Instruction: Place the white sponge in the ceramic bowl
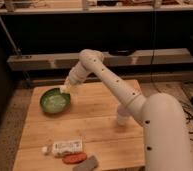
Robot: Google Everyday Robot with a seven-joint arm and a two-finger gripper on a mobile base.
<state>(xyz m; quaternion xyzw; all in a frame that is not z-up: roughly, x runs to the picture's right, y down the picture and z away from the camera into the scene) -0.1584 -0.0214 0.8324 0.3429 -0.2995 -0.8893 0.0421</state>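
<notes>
Above ceramic bowl (pixel 43 102) rim: claw (pixel 65 89), contents unclear.

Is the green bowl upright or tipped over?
Upright: the ceramic bowl sits flat on the table, mouth facing up; the hand is at its rim.

jaws over ceramic bowl (pixel 52 103) right rim

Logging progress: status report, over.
Gripper at rim of ceramic bowl. White sponge apparently at its tip, not yet in bowl. Nothing blocking.
</notes>
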